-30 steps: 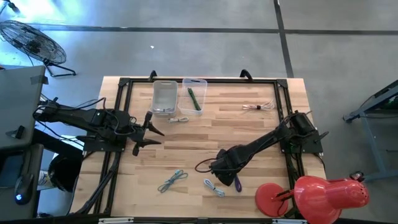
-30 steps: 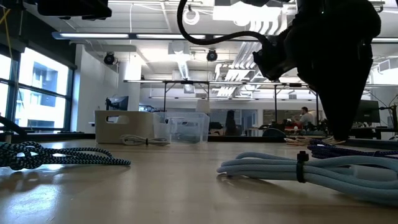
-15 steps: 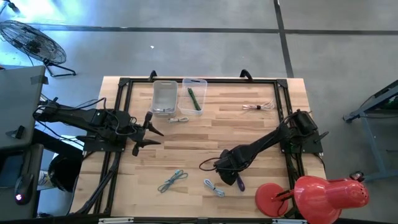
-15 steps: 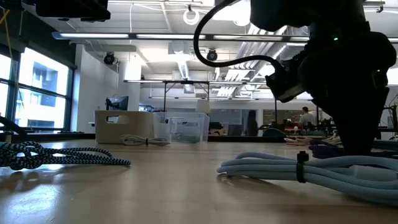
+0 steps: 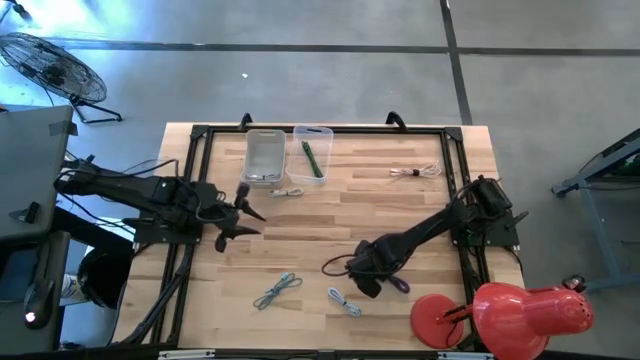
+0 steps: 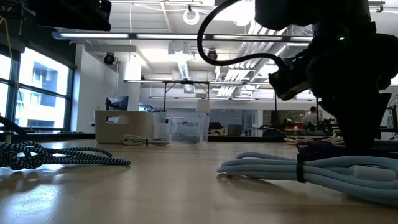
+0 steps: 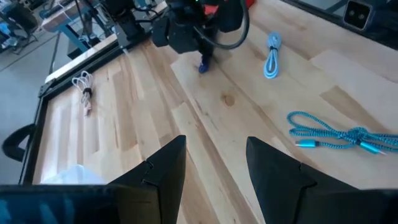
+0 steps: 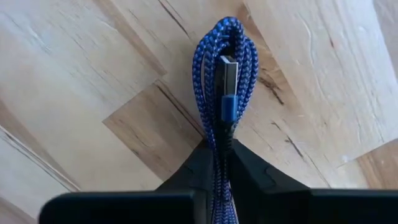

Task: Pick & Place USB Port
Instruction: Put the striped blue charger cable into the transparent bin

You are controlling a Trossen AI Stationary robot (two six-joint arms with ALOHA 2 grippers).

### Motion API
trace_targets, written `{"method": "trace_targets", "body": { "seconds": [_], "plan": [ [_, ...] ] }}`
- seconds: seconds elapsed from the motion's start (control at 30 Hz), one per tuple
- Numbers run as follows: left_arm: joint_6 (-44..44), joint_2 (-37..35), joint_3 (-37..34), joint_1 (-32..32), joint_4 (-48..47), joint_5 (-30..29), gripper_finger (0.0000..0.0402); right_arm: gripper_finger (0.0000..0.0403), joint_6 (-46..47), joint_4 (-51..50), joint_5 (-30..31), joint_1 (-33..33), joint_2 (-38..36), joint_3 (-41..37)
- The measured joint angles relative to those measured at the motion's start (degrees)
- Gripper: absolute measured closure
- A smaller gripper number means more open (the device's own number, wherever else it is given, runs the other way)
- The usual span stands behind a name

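high view: the right gripper (image 5: 368, 283) sits low over the front of the table (image 5: 400, 205), and the arm hides most of the blue braided usb cable (image 5: 397, 285), of which only a purple-blue end shows just beside it. the left gripper (image 5: 240, 210) hangs over the left side, fingers partly open with nothing between them. at the back edge a clear bin (image 5: 264, 157) has contents too small to make out, and the second clear bin (image 5: 312, 151) beside it holds a green object. a teal braided cable (image 5: 278, 290) and a light blue cable (image 5: 344, 301) lie near the front; a red lamp (image 5: 505, 312) stands at the front right corner.

low view: the right arm is a dark mass hiding its fingertips; the light blue cable (image 6: 323, 174) lies in front of it.

left wrist view: the open fingers (image 7: 163, 171) frame bare wood; the right arm shows farther off.

right wrist view: the fingers (image 8: 194, 165) are closed tightly on the folded blue braided usb cable (image 8: 222, 81), its metal plug lying on the bundle. no writing is readable
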Motion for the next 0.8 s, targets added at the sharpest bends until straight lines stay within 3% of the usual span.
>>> {"method": "trace_targets", "body": {
  "seconds": [0.27,0.5,0.8],
  "plan": [
    [0.02,4.44,0.0,-0.01,4.7,-1.78,0.0237,0.0386,-0.66,-0.71,4.84,0.14,-2.03,-0.26],
    [0.2,7.8,-0.02,-0.01,8.79,-1.8,0.0237,0.0386,-1.33,-1.63,15.45,0.01,-6.9,-0.37],
    [2.05,11.67,0.0,-0.01,17.61,-9.15,0.0237,0.0393,-6.61,-0.66,26.45,0.97,-14.09,-0.33]
  ]
}}
